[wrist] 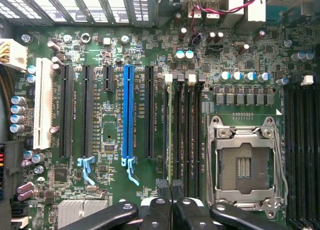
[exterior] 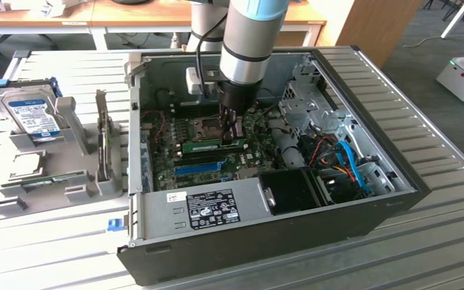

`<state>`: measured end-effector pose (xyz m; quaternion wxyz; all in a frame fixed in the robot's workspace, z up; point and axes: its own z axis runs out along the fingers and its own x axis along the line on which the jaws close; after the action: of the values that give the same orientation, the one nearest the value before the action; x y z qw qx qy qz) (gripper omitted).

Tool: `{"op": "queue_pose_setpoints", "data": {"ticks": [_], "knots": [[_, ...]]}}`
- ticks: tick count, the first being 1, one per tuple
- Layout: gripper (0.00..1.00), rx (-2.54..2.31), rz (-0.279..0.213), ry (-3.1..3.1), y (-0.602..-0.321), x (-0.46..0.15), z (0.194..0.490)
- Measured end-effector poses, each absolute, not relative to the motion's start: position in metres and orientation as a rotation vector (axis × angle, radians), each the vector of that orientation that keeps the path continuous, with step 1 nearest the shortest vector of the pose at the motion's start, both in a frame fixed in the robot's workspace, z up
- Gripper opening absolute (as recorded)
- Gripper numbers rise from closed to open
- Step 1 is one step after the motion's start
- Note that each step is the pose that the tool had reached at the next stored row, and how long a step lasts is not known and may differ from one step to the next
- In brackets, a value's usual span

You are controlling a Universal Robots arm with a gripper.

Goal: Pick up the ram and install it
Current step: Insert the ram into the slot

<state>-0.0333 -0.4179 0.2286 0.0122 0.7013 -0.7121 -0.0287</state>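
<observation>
Arm (exterior: 248,42) comes down near-vertical into the open PC case (exterior: 393,181). Wrist points straight down and the tool axis is square to the motherboard (wrist: 107,115). A black cable runs down the outside of the arm's last link.

Gripper (exterior: 233,140) (wrist: 171,186) sits low, just off the board, on the CPU-socket side of the blue slot (exterior: 200,168) (wrist: 128,110). In the wrist view the fingers (wrist: 163,187) are close together with a narrow gap between the tips. The tips line up with the memory slot closest to the blue slot.

The ram (exterior: 208,147) (wrist: 170,130) stands edge-on in that memory slot. It runs parallel to the blue slot, with one black slot between the two. In the exterior view it reads as a green strip just beyond the blue slot, with the fingertips at its top edge near one end. Can't tell whether the tips pinch that edge or only bear on it, and can't tell whether the ram is fully seated.

The CPU socket (wrist: 245,160) is past the remaining memory slots, further from the blue slot. Its metal frame is closed and the contact field is bare.

Outside the case, well apart from the blue slot toward the exterior view's left, there's a grey holder (exterior: 63,193). It carries a hard drive (exterior: 31,115) standing up, a dark card (exterior: 101,136) upright on edge, and a second green strip (exterior: 46,180) lying low.
</observation>
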Motion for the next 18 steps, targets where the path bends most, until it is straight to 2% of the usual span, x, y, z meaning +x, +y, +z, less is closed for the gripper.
{"op": "queue_pose_setpoints", "data": {"ticks": [18], "knots": [[0.12, 2.193, -0.09, -2.213, -0.4178, -0.0332, 0.2312]]}}
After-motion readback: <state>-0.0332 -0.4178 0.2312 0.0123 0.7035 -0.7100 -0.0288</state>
